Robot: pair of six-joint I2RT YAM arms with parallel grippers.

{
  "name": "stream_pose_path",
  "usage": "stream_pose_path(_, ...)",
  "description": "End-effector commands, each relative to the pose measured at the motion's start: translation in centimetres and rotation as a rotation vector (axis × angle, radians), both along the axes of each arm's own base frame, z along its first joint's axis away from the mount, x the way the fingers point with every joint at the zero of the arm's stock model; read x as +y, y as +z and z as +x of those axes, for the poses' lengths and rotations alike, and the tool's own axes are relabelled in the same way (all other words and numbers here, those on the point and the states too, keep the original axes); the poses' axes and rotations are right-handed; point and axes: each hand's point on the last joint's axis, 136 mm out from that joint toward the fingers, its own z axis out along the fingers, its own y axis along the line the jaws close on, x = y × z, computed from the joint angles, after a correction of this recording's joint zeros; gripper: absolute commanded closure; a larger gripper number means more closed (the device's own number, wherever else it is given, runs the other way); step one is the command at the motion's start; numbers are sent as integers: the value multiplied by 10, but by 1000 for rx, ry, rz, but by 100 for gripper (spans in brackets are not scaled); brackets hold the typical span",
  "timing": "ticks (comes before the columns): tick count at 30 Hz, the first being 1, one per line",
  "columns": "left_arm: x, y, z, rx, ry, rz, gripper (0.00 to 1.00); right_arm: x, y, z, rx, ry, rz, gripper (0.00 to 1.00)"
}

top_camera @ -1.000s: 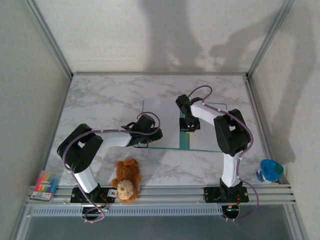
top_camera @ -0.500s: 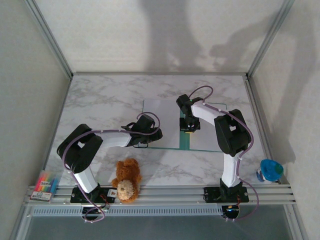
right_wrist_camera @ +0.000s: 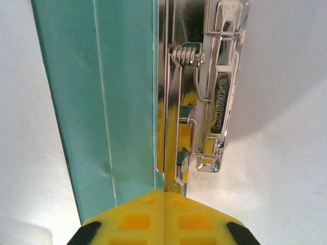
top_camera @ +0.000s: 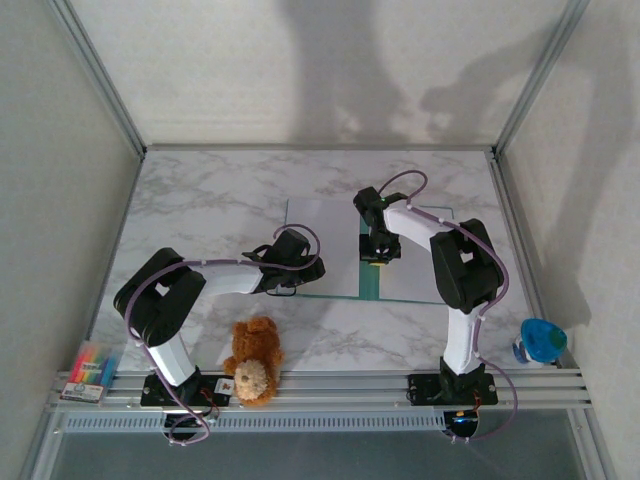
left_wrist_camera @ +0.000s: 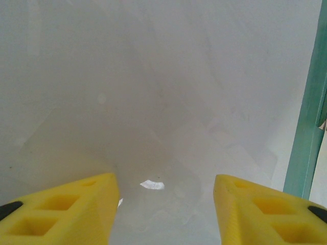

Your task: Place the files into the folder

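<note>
1. The folder (top_camera: 370, 283) lies open and flat in the middle of the worktop (top_camera: 200, 200). Its teal spine strip runs between two pale halves.
2. No files show on the left half.
3. The left claw (top_camera: 284, 288) sits low over the bare left half of the folder (left_wrist_camera: 163, 92). Its jaws are apart with nothing between them. It is probably there to hold the folder down. Whether it touches the folder cannot be told.
4. The right claw (top_camera: 378, 256) is closed tight, with its tips (right_wrist_camera: 164, 196) set against the metal clip (right_wrist_camera: 217, 102) beside the teal strip (right_wrist_camera: 117, 102). It appears to be working the clip so that the sheets can be clamped.
5. The teddy bear (top_camera: 252, 362) sits near the front rail, well apart from the folder.
</note>
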Motion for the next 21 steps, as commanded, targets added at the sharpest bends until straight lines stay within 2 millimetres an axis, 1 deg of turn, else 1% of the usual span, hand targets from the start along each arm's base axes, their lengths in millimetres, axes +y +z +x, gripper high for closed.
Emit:
stream_pose_path(1,34,-46,-39,161,8,154,46,-2,3,-11,47,-11,-4,95)
stream_pose_path(7,36,-46,-40,160,9,158,46,-3,8,-9,41,-10,-9,95)
stream_pose_path(15,36,-47,-40,161,12,159,46,0,22,-7,16,-4,14,95)
stream_pose_path(21,36,-46,-39,159,12,157,46,0,27,-5,7,-5,18,95)
